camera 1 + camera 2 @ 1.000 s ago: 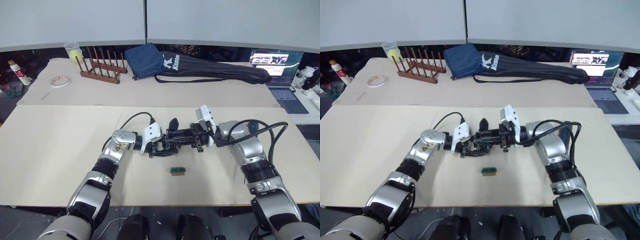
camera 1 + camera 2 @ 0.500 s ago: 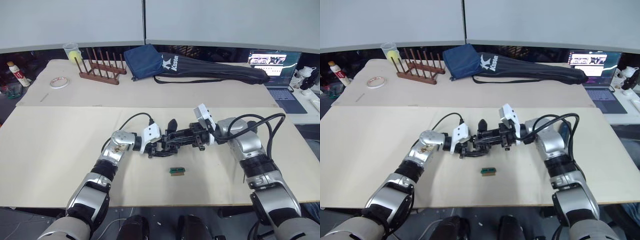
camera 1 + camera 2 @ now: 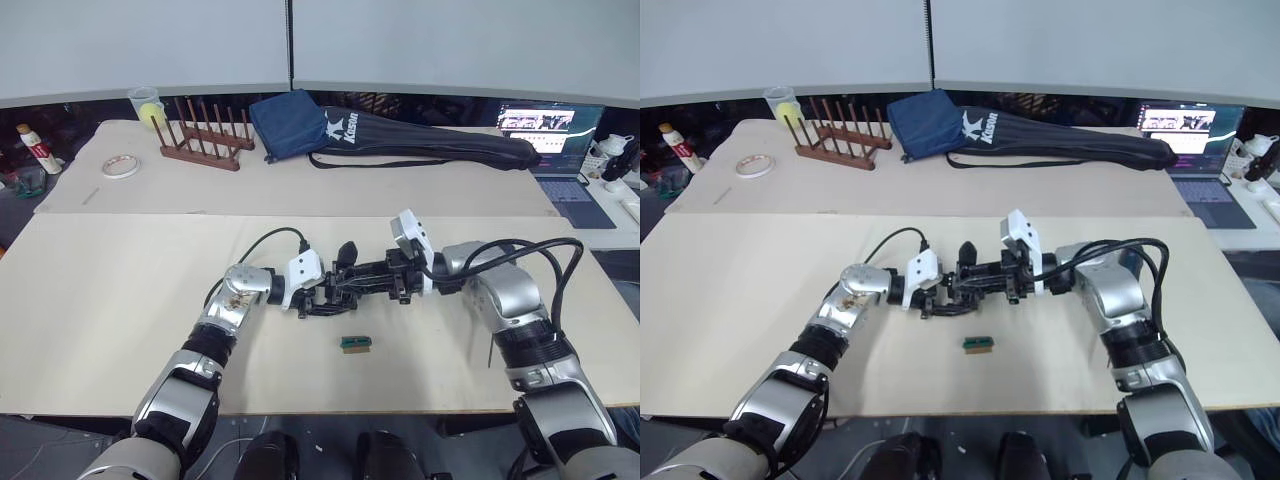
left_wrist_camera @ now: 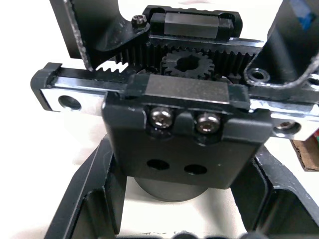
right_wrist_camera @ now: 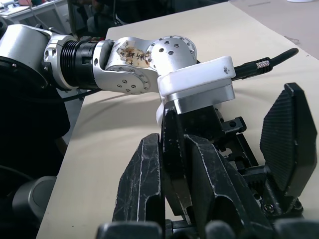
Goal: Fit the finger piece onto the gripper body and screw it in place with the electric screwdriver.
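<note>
At the middle of the front table my left gripper (image 3: 318, 297) is shut on the round barrel base of the gripper body (image 3: 342, 283), whose one pointed finger (image 3: 346, 250) stands up. In the left wrist view the gripper body (image 4: 174, 114) shows its rack, gear, two screws and two empty holes, with my fingers (image 4: 94, 199) on either side. My right gripper (image 3: 368, 282) meets it from the right, shut on the finger piece (image 5: 172, 159), a thin black part pressed between its pads (image 5: 214, 184) against the body. The electric screwdriver is partly hidden behind my right forearm.
A small green block (image 3: 355, 343) lies just in front of the grippers. On the back table are a wooden rack (image 3: 205, 135), a tape roll (image 3: 120, 165), a blue pouch (image 3: 290, 120), a long black zipped bag (image 3: 430, 145) and a laptop (image 3: 565, 150) at the right.
My right elbow has swung out to the right and lower. Both grippers stay together at the gripper body in about the same spot.
</note>
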### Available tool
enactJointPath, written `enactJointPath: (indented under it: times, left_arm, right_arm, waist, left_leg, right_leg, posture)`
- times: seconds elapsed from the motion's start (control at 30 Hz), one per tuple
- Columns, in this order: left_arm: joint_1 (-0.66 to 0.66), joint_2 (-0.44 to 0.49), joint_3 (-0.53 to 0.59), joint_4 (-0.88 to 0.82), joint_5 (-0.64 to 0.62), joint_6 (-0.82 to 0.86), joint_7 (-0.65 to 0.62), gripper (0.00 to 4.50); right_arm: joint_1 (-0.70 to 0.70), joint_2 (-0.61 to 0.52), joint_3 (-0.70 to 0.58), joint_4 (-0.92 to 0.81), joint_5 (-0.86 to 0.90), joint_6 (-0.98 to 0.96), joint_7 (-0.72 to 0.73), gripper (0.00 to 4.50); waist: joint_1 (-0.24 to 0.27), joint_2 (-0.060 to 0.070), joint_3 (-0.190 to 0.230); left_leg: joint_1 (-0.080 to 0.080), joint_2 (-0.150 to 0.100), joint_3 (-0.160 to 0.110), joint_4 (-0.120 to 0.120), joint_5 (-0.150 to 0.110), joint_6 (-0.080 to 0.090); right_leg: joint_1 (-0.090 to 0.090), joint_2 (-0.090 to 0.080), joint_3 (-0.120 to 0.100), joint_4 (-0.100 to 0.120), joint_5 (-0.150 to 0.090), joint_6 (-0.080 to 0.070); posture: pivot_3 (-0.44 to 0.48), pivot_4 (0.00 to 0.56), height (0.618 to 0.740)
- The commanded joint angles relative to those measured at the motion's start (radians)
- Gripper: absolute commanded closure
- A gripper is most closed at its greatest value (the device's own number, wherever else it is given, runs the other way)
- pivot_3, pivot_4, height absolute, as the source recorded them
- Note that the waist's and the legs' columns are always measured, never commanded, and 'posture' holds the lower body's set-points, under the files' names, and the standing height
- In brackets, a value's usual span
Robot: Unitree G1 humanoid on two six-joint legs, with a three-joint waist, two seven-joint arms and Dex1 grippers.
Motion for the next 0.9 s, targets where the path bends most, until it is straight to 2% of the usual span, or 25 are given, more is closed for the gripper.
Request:
enactJointPath:
  times: [0.03, 0.17, 0.4, 0.63, 0.9]
  left_arm:
    - [0.001, 0.014, 0.022, -0.056, -0.027, 0.018, 0.002, 2.19]
    - [0.005, 0.023, 0.023, -0.067, -0.028, 0.028, 0.002, 2.19]
    - [-0.001, 0.024, 0.022, -0.060, -0.030, 0.029, 0.003, 2.19]
    - [-0.004, 0.021, 0.019, -0.057, -0.028, 0.028, -0.003, 2.19]
    - [-0.004, 0.020, 0.018, -0.060, -0.028, 0.029, -0.002, 2.19]
  right_arm:
    - [0.040, -0.016, 0.133, 0.155, -0.139, -0.062, 0.054, 4.20]
    - [0.026, -0.005, 0.142, 0.224, -0.173, -0.173, 0.063, 4.20]
    - [0.093, -0.034, 0.125, 0.102, -0.109, -0.062, 0.055, 4.20]
    - [0.043, -0.010, 0.106, 0.116, -0.086, 0.035, 0.027, 4.20]
    - [0.064, -0.001, 0.073, 0.079, -0.072, -0.001, 0.021, 4.20]
  waist:
    - [-0.001, 0.000, 0.000]
    - [-0.004, 0.000, -0.001]
    - [-0.004, 0.000, -0.001]
    - [-0.003, 0.000, -0.001]
    - [-0.003, 0.000, -0.001]
  left_leg:
    - [0.000, 0.000, 0.000, 0.000, 0.000, 0.001]
    - [0.001, 0.000, 0.000, 0.000, 0.000, 0.001]
    - [0.003, 0.001, 0.000, -0.001, -0.001, 0.001]
    - [0.003, 0.001, 0.000, -0.002, -0.001, 0.000]
    - [0.003, 0.001, 0.000, -0.002, -0.003, 0.003]
  right_leg:
    - [0.000, 0.000, 0.000, 0.000, 0.000, 0.000]
    - [0.001, 0.001, 0.000, 0.000, 0.000, 0.000]
    - [0.001, 0.001, 0.000, 0.001, -0.001, -0.001]
    - [0.001, 0.000, 0.000, 0.001, -0.001, -0.002]
    - [0.001, 0.000, 0.000, 0.001, -0.001, -0.002]
  posture:
    - [0.000, 0.150, 0.740]
    - [0.000, 0.150, 0.740]
    - [0.000, 0.150, 0.740]
    - [0.000, 0.150, 0.740]
    - [0.000, 0.150, 0.740]
